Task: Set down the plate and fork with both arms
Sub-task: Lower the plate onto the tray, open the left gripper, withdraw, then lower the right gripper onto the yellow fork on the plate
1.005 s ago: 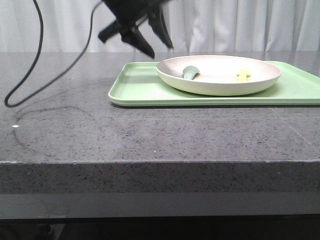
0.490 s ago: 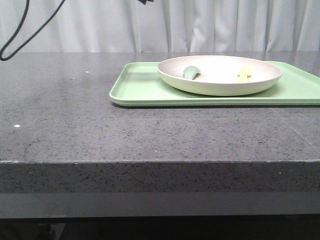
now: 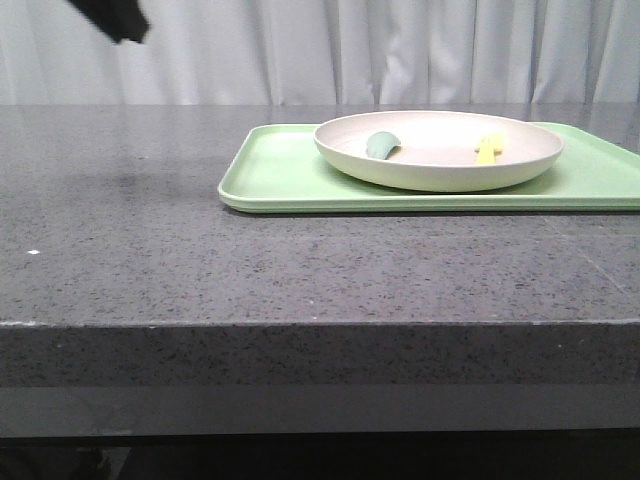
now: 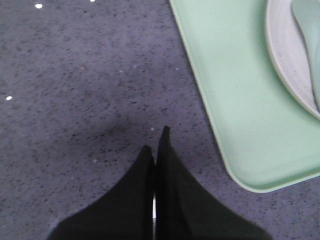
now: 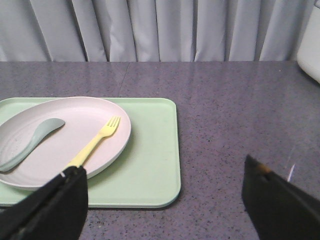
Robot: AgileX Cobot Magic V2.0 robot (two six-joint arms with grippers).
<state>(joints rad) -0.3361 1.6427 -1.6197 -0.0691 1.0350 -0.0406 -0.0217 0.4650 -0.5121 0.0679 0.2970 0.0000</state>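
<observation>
The cream plate sits on the light-green tray at the right of the table. The pale yellow fork lies inside the plate, toward its right side. In the right wrist view the fork lies tines away from me on the plate. My right gripper is open and empty, above the tray's near right corner and the table. My left gripper is shut and empty, above bare table left of the tray. The plate's rim shows there too.
A grey-green rounded utensil lies in the plate's left part and also shows in the right wrist view. A dark part of the left arm shows at the top left. A white object stands beside the tray.
The left arm rose from beside the plate, left the front view, and now shows at the top left. Its cable is out of view. Plate, fork and tray have not moved.
</observation>
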